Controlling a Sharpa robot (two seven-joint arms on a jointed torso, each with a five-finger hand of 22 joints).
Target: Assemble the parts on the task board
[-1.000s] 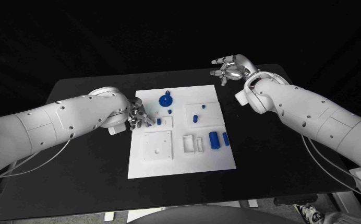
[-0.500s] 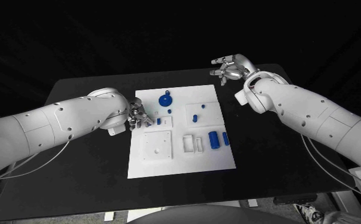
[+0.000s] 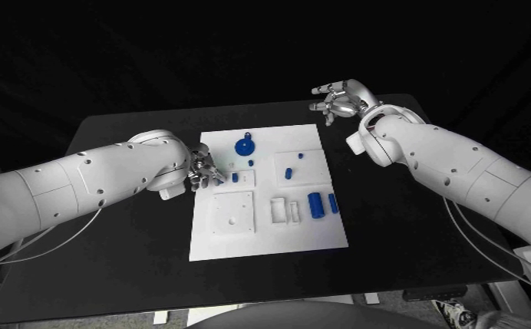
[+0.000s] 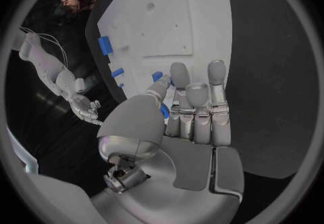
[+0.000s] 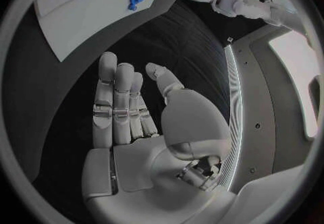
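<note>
Left hand (image 3: 203, 168) at board (image 3: 265, 229) left edge, pinching small blue peg (image 4: 163, 110). Right hand (image 3: 341, 100) beyond board, empty, fingers spread. Probably light, stiff, slippery plastic; best pinched mid-shaft.

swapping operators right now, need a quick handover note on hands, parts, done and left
Left robot hand: at the task board's left edge, fingertips on a small blue part; a firm hold can't be confirmed.
Right robot hand: open, holds nothing, over the black table beyond the board's far right corner.
Parts: round blue part at the far end, two blue cylinders on the right, small pegs mid-board.
Done: unclear. Left: remaining loose parts.
</note>
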